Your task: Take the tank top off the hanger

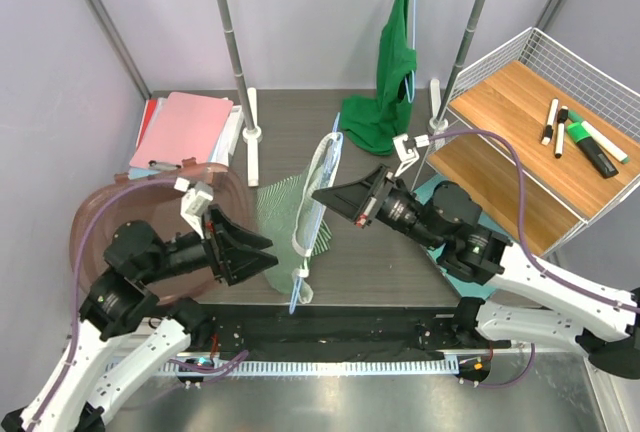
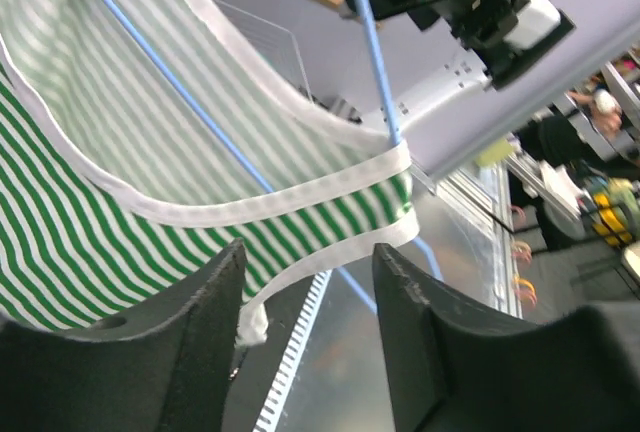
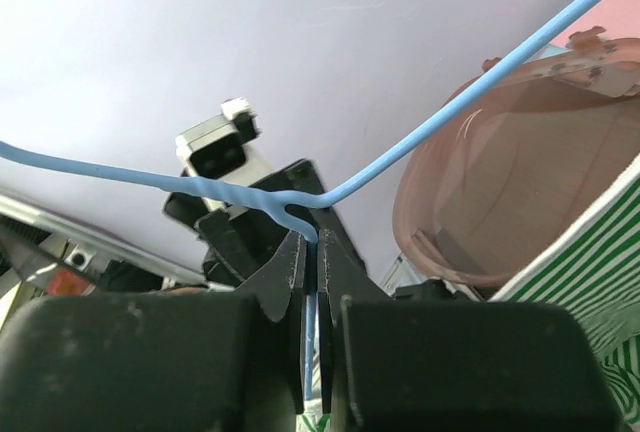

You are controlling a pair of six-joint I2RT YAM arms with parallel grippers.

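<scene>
The left arm [image 1: 120,357] reaches in from the near left. The left gripper [image 1: 264,254] points right, its jaws parted and seemingly clamping nothing. The right arm [image 1: 545,282] stretches leftward from the near right with its wrist raised. The right gripper [image 3: 312,250] is pinched closed on the hanger [image 3: 240,192].

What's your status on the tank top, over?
Right gripper shut on hanger. Left gripper open at tank top, not yet off. Nothing blocking.

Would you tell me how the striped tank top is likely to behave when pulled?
Probably floppy: the tank top hangs in soft folds from the blue hanger. Likely light, since that thin wire carries it.
</scene>
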